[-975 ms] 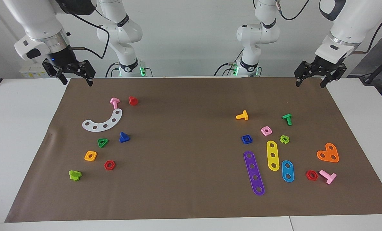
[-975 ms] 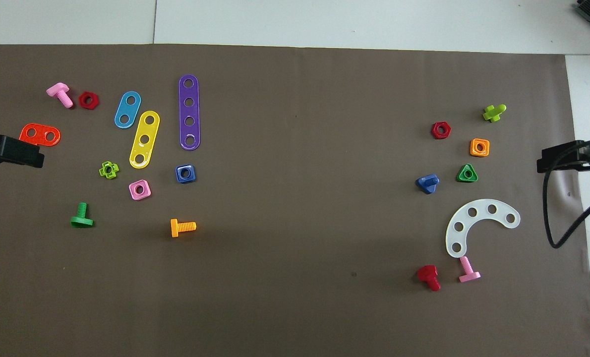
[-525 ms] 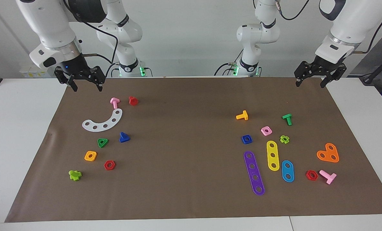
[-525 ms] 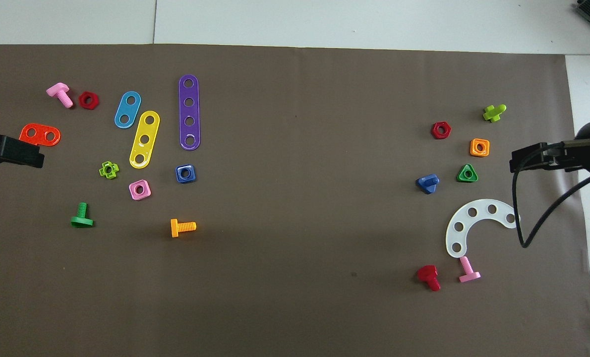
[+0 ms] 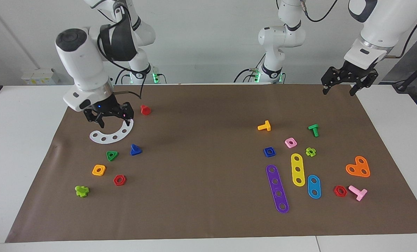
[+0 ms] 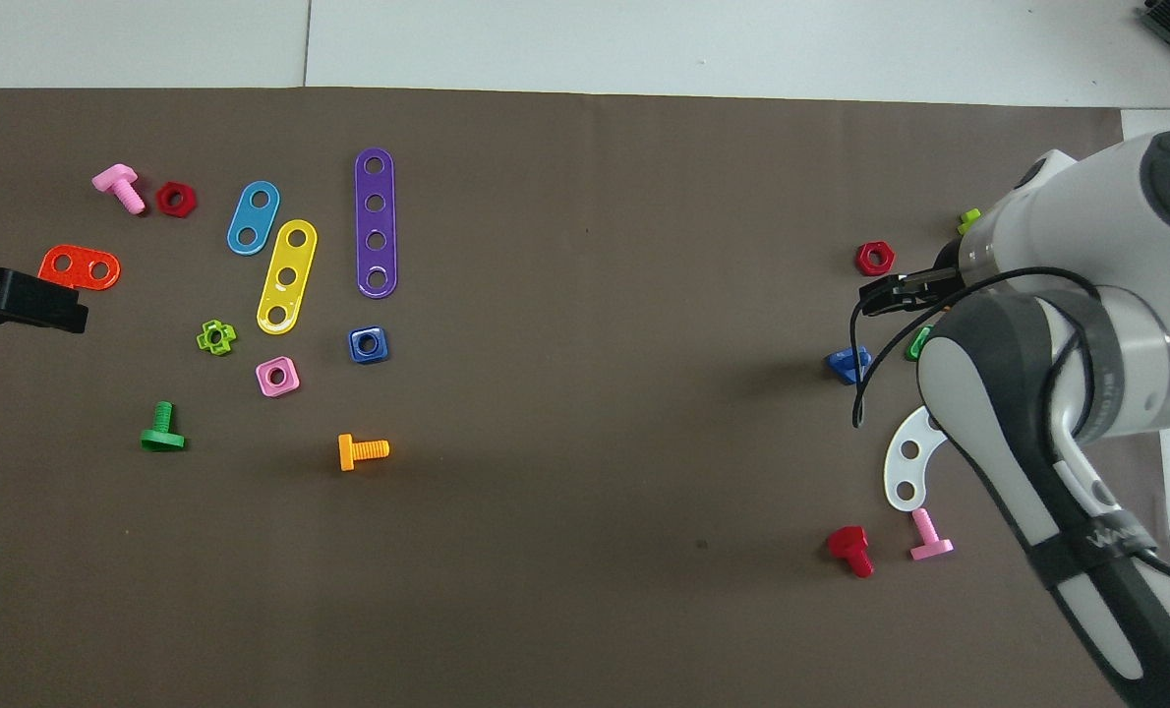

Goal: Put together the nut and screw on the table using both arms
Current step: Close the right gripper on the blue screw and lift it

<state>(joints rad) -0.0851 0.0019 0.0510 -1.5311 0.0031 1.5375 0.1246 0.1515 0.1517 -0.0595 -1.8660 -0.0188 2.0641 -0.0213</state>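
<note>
Claw report, right arm first: found the right claw (image 5: 114,122) hanging well above the counter, farther from the robots than the white curved plastic strip with five holes (image 5: 107,137), fingers apart, gripping nothing. Had swung there within the last second from higher up, nearer to the right arm's end of the counter. Found the left claw (image 5: 337,91) raised and waiting well apart from the strip, at the left arm's end of the counter (image 5: 19,140), fingers likewise apart and empty; had not budged.

Spotted the small blue plastic screw with the flat triangular head (image 5: 135,149) lying near the strip, a little farther from the robots, untouched and unshifted. Spotted the small blue plastic square nut with the round centre hole (image 5: 269,151) well apart from the strip, toward the left arm's end, also unshifted.

Read the swing as the opening of a reach for the screw: not yet above it, not yet down on it. Judged the task barely begun: screw and nut both left to grasp, then to bring together and thread.
</note>
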